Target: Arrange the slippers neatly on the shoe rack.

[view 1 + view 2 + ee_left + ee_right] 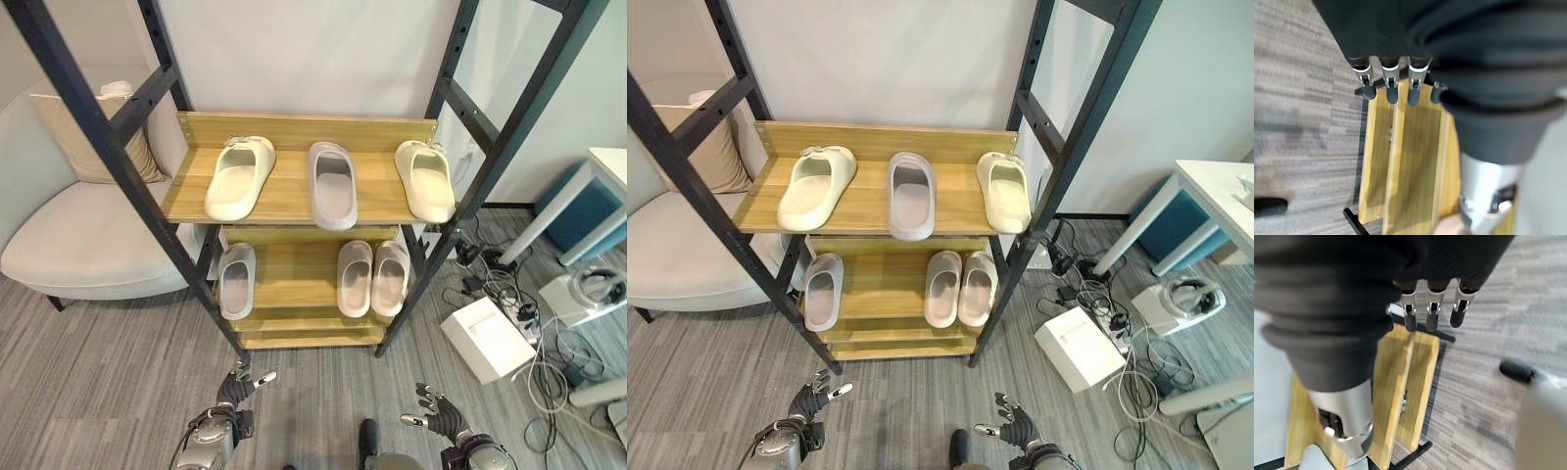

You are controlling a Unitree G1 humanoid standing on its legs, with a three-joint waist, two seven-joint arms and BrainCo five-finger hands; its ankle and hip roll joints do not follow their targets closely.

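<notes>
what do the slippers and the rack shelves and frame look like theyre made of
Slippers: probably moulded foam or soft rubber, matte, one-piece with thick rounded edges and no seams; cream and pale grey.
Shelves: light wood or wood-look laminate, with straight grain lines and a smooth, low-sheen face; which one is unclear.
Frame: most likely metal, judging by its thin square black bars with an even matte coat.

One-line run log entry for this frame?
left hand open, idle, low | right hand open, idle, low | top shelf: three slippers | lower shelf: three slippers, two paired

Six pale slippers [333, 184] flat on the wooden shoe rack [294, 129], three per shelf.
</notes>
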